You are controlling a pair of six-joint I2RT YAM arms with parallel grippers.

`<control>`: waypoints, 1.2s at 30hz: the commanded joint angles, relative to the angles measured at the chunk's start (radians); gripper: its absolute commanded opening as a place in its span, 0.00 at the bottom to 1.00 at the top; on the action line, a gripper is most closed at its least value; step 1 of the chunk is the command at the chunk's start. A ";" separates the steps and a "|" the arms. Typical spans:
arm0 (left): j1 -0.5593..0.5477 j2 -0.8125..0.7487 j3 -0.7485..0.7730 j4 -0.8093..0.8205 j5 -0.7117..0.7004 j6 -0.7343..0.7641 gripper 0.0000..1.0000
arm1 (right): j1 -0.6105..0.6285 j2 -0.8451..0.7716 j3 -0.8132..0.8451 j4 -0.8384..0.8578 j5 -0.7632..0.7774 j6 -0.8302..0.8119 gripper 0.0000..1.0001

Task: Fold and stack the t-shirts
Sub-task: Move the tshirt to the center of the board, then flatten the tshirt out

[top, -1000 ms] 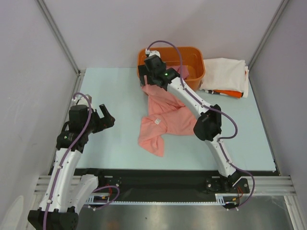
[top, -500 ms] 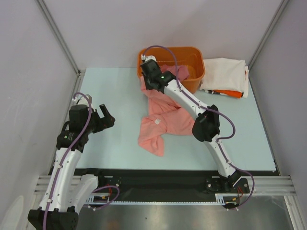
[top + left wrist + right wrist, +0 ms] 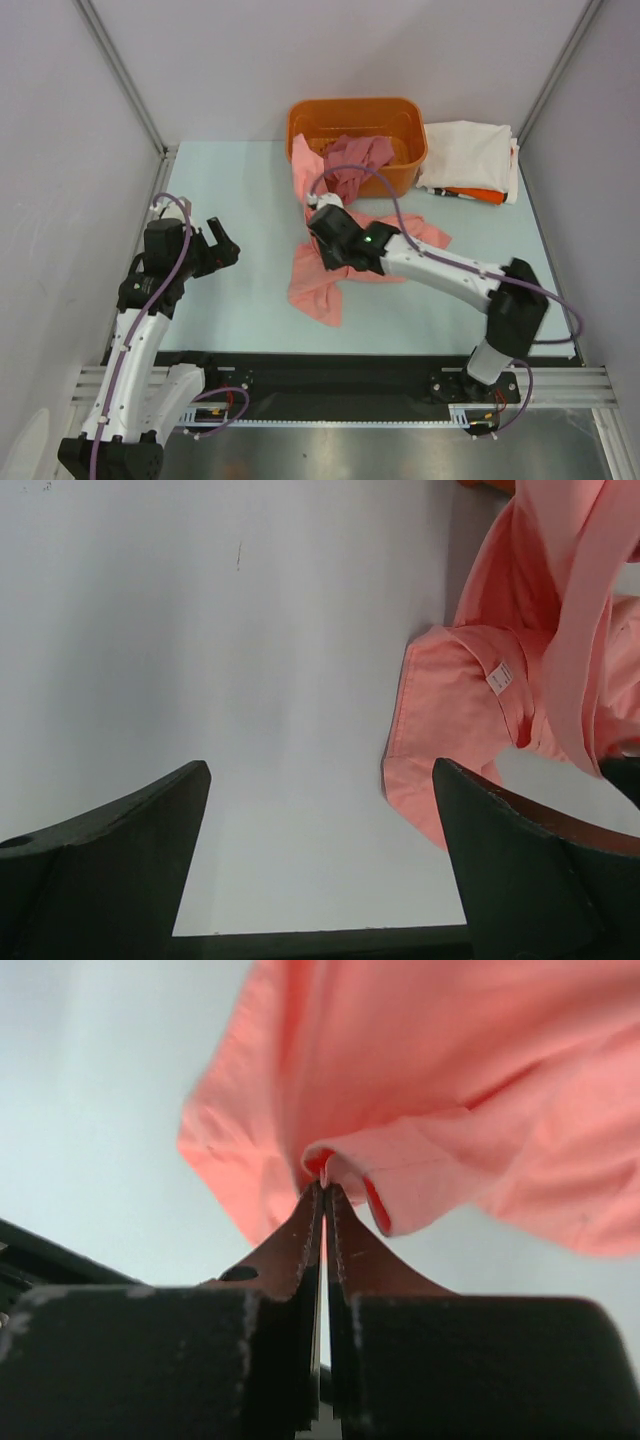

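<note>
A salmon-pink t-shirt lies crumpled mid-table, one end draped up the orange tub's front. My right gripper sits low over it, shut on a fold of its cloth; the pinch shows clearly in the right wrist view. A darker rose-pink t-shirt is bunched inside the tub. A cream-white t-shirt lies folded on an orange one at the back right. My left gripper hovers open at the left, well apart from the salmon shirt, with only bare table between its fingers.
The orange plastic tub stands at the back centre against the wall. Metal frame posts run along both side walls. The table's black front rail lies just beyond the arm bases.
My right gripper has shut on the salmon-pink shirt by the tub and pulled back toward the table's middle, dragging the cloth along. The left arm has stayed still.
</note>
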 commanded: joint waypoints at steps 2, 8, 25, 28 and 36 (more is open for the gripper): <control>-0.004 -0.012 0.006 0.003 0.008 -0.004 1.00 | -0.038 -0.238 -0.229 0.090 0.076 0.139 0.00; -0.004 -0.008 0.006 0.006 -0.009 -0.006 1.00 | -0.081 -0.328 -0.388 0.030 0.115 0.222 0.00; -0.063 0.681 0.502 0.203 0.008 -0.069 1.00 | -0.177 -0.660 -0.570 -0.096 0.088 0.357 0.95; -0.064 0.898 0.711 0.190 0.011 -0.101 1.00 | -0.170 -0.736 -0.572 -0.156 0.096 0.363 0.95; -0.126 1.362 1.272 0.103 0.052 -0.109 0.99 | -0.176 -0.937 -0.541 -0.272 0.069 0.374 0.96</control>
